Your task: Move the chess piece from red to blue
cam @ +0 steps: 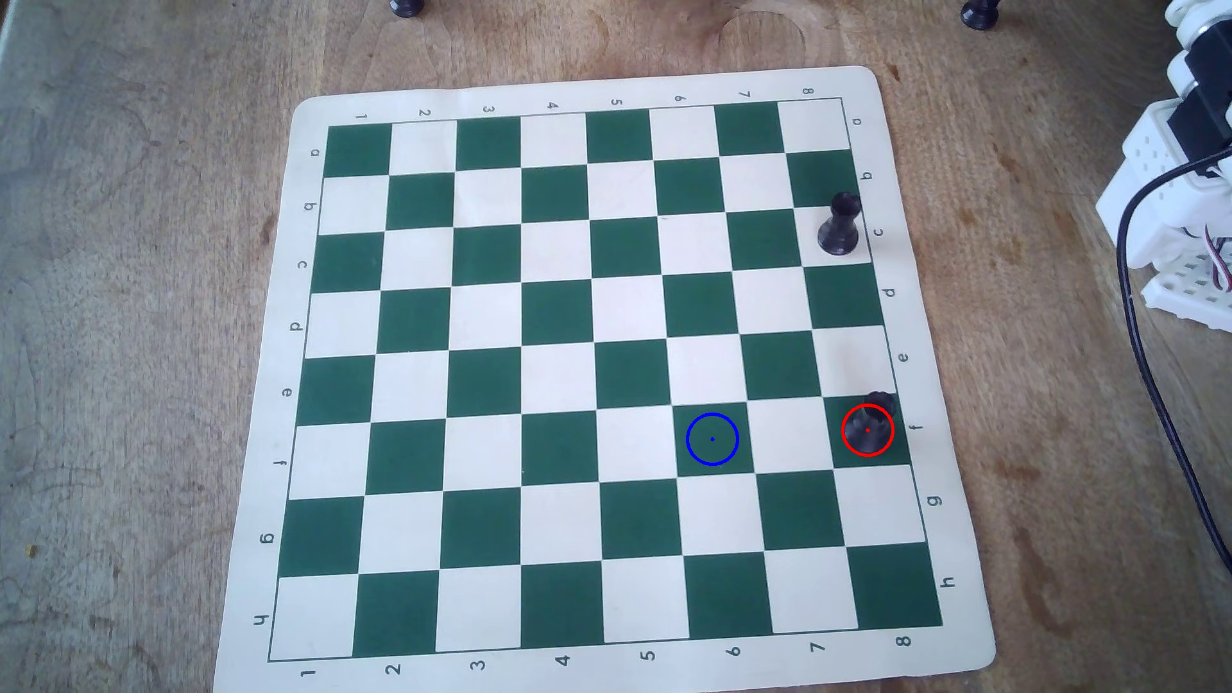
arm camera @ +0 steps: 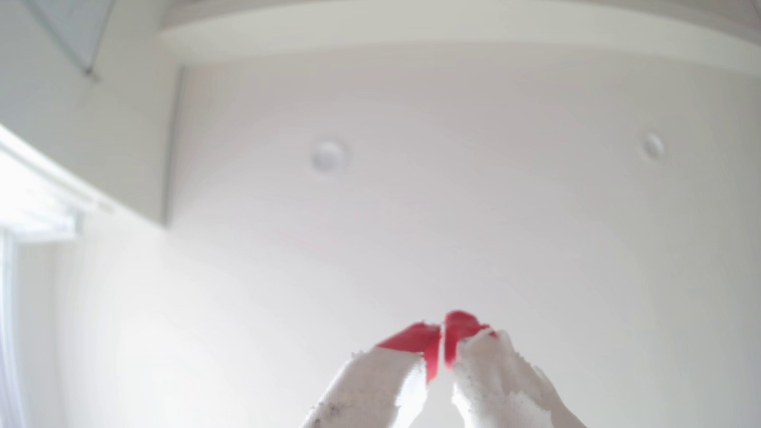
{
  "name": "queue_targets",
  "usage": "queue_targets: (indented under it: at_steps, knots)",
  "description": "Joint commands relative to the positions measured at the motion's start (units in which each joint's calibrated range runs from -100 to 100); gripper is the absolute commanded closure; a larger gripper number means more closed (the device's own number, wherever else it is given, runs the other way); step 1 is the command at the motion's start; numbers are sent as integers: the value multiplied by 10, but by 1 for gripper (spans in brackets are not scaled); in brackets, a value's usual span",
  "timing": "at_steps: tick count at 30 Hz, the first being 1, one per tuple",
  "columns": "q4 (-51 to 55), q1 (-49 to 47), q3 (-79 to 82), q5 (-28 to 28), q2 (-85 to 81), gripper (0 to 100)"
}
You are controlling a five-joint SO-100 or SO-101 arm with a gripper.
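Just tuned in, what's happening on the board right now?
Nothing is being handled yet. The black rook stands inside the red circle on a green square near the chessboard's right edge in the overhead view, and the blue circle, two squares to its left, is empty. Another black piece stands further up that edge. The arm sits off the board, and the wrist view shows the gripper shut, empty and aimed at the ceiling.

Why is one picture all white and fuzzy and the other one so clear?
The wrist view points up at a bright ceiling and wall, so it looks washed out and blurry; the gripper with its red tips is soft, and straight edges bend from the lens. The overhead view is sharper and evenly lit: the board and the chess piece in the red circle show clearly.
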Motion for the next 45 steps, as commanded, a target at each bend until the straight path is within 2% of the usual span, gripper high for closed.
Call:
queue_targets:
  at_steps: [1,5,11,12,16,17,19,20,21,22,24,26,29,31,34,35,36,39,42,43,45]
  knots:
    - [-2,-1,9,1,-3,100]
    - [0,0,9,1,-3,96]
    - [32,-4,8,-2,-3,97]
    - [94,-4,8,0,-3,100]
    - [234,-10,8,-1,-2,100]
    - [302,-20,7,17,-2,100]
    - [351,-49,7,60,-2,100]
    - [372,-67,8,99,-2,100]
    - [385,-105,8,132,-4,92]
    - [388,-133,9,139,-12,83]
    - [417,-160,9,164,-30,78]
    - [451,-168,9,178,-39,68]
    - [492,-168,9,179,-39,64]
    - [591,-160,-20,172,-32,63]
    - [723,-98,-93,136,-4,63]
    - [894,-47,-170,103,-3,64]
    - [1009,-19,-224,84,4,64]
    - [1256,61,-333,48,55,62]
    - [1374,93,-385,2,102,61]
    - [1454,82,-414,-17,113,60]
    - [1510,60,-431,-27,118,60]
